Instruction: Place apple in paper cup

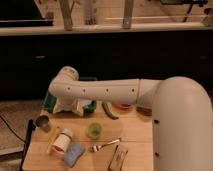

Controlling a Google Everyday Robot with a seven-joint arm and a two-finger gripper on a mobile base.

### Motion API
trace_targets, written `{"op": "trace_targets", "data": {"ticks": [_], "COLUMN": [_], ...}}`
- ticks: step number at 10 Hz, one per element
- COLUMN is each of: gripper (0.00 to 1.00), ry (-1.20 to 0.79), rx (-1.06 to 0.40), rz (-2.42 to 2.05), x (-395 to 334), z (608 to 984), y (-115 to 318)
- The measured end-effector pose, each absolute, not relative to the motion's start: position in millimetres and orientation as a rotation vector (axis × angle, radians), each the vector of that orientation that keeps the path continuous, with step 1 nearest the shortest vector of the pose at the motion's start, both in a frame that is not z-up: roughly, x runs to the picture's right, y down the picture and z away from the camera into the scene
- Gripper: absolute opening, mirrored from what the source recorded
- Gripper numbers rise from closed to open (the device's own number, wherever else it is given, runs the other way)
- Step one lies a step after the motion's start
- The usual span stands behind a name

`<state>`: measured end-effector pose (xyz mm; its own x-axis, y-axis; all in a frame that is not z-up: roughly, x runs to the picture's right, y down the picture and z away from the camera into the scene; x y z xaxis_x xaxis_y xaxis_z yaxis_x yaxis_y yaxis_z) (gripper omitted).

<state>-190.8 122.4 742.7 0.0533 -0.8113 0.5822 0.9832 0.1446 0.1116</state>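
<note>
Claw (68,106) low behind the arm (100,90), its state unreadable; apple hidden; paper cup (62,140) toppled.

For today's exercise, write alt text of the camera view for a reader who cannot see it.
A white robot arm reaches left across a wooden table, its gripper lowered near the back-left corner. In front lie a tipped paper cup, a green cup, a metal cup and a fork.

Green cup (94,130), fork (105,145), metal cup (43,122), sponge (73,154).
</note>
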Motion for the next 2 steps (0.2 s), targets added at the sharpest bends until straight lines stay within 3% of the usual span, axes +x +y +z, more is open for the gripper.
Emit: {"op": "trace_targets", "data": {"ticks": [2], "gripper": [0.8], "ry": [-0.593], "rx": [-0.356], "rz": [-1.408], "x": [-190.6], "z": [742.4], "y": [121.9]}}
